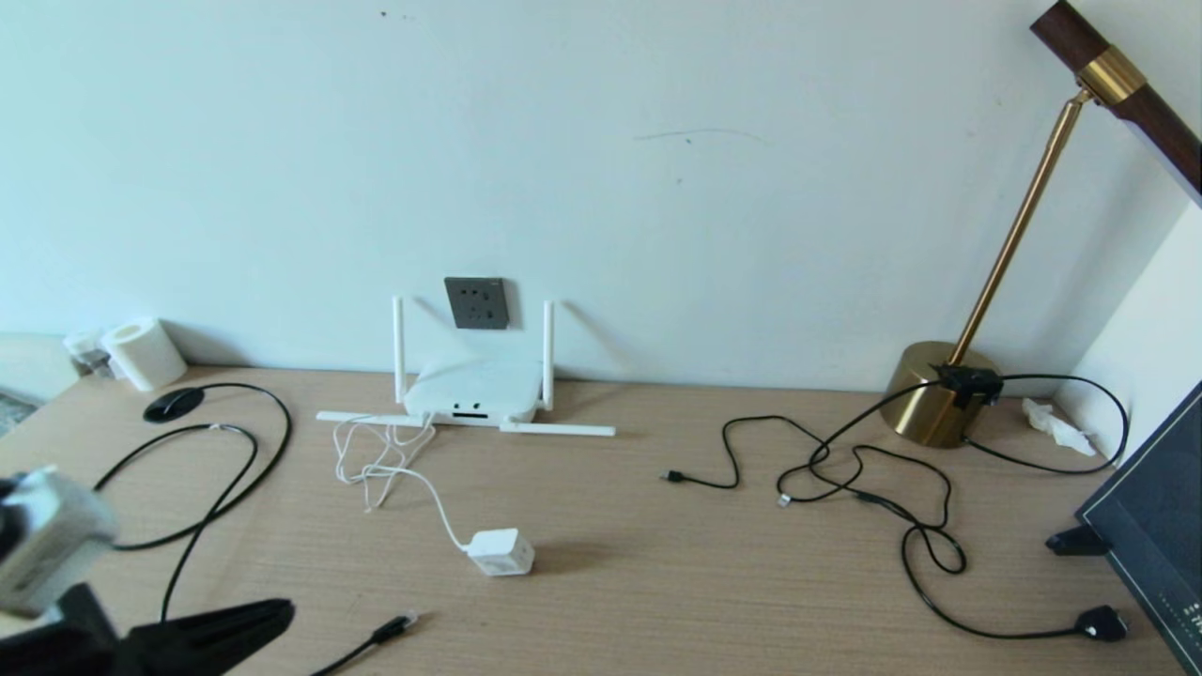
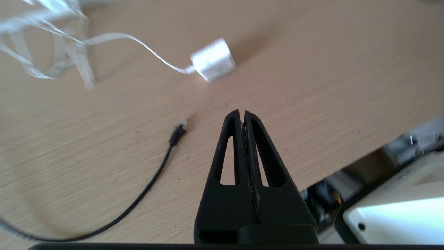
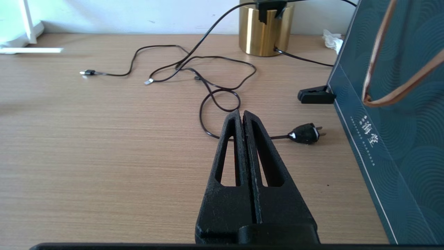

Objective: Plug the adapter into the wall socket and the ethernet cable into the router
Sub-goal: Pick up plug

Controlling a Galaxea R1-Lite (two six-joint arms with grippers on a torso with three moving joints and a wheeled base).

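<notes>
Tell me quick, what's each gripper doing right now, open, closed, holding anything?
Left gripper: shut, holding nothing, above the table short of the adapter.
Right gripper: shut, holding nothing, parked over the table.

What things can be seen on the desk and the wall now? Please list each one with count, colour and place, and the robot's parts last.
socket: 1, dark grey, on the wall above the router
router: 1, white, four antennas, at the wall on the desk
adapter: 1, white, on the desk in front of the router, on a white cord
ethernet cable: 1, black, left part of the desk, plug lying near the front edge
thin cords: several, black, tangled on the right part
lamp: 1, brass, right rear
paper roll: 1, white, left rear
desk: 1, light wood
left gripper: 1, black, shut, above the front left of the desk
right gripper: 1, black, shut, above the right side
</notes>
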